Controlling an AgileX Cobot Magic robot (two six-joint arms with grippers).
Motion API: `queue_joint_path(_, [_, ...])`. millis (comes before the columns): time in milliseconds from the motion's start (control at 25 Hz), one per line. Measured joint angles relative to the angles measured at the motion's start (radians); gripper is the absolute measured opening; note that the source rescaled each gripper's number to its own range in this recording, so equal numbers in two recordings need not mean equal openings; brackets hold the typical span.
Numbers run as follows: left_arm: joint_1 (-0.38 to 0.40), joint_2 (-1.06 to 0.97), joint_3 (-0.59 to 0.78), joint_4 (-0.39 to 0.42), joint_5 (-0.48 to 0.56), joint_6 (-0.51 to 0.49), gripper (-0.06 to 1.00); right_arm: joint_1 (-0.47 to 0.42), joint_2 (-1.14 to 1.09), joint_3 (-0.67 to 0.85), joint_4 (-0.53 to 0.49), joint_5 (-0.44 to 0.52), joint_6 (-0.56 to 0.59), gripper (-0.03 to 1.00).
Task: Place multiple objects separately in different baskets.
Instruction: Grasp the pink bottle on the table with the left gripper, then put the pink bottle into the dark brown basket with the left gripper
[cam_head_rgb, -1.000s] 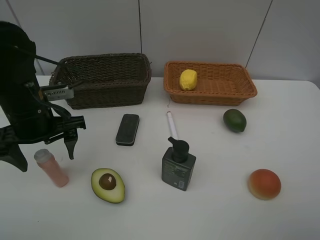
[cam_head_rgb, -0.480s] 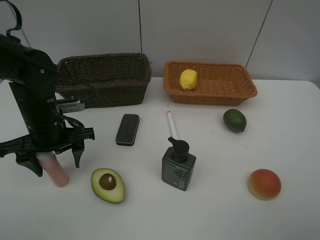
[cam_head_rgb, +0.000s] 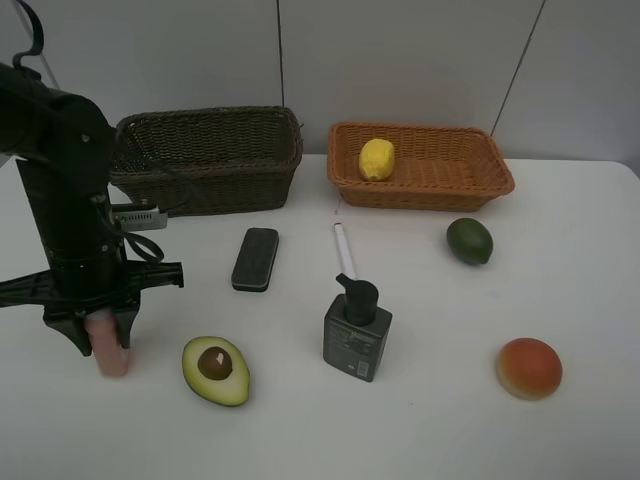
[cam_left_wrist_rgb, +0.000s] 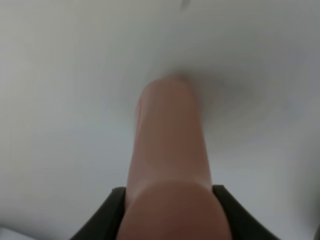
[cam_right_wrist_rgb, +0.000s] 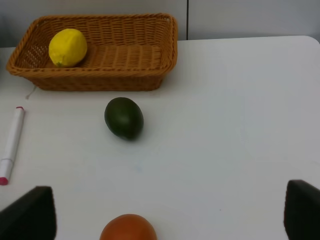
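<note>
Bottle (cam_head_rgb: 108, 356) at near-left of table (cam_head_rgb: 300, 440): now clamped by left gripper (cam_head_rgb: 102, 338), spread wide a second ago. Right gripper (cam_right_wrist_rgb: 165, 212) gaping, empty. Grip made; likely next, lifting toward brown basket (cam_head_rgb: 205, 188). Farthest back, lemon (cam_head_rgb: 377, 159) already in tan basket (cam_head_rgb: 430, 192).

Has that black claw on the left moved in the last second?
Yes. The left gripper dropped away from the dark basket and closed on the pink bottle.

No words or numbers can be read. The dark pump bottle (cam_head_rgb: 356, 340), toward the worktop's (cam_head_rgb: 450, 430) front edge, carries a label (cam_head_rgb: 350, 352) whose print is too small to make out.
</note>
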Motion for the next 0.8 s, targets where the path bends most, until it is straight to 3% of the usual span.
queue_joint_path(160, [0.0,-0.042,-0.089,-0.002,0.143,0.069,0.01,0.0,0.0,0.0,0.0,0.0,0.0,1.0])
queue_joint_path(320, [0.0,-0.111,-0.212,0.01,0.181,0.166,0.01,0.0,0.0,0.0,0.0,0.0,0.0,1.0])
queue_joint_path(480, [0.0,-0.127,-0.391,0.008,0.165,0.239,0.01,0.0,0.0,0.0,0.0,0.0,0.0,1.0])
queue_joint_path(600, [0.0,-0.109,-0.517,-0.036,0.131,0.305,0.01,0.0,0.0,0.0,0.0,0.0,0.0,1.0])
queue_joint_path(800, [0.0,-0.066,-0.635,-0.138,-0.033,0.441,0.01,0.0,0.0,0.0,0.0,0.0,0.0,1.0])
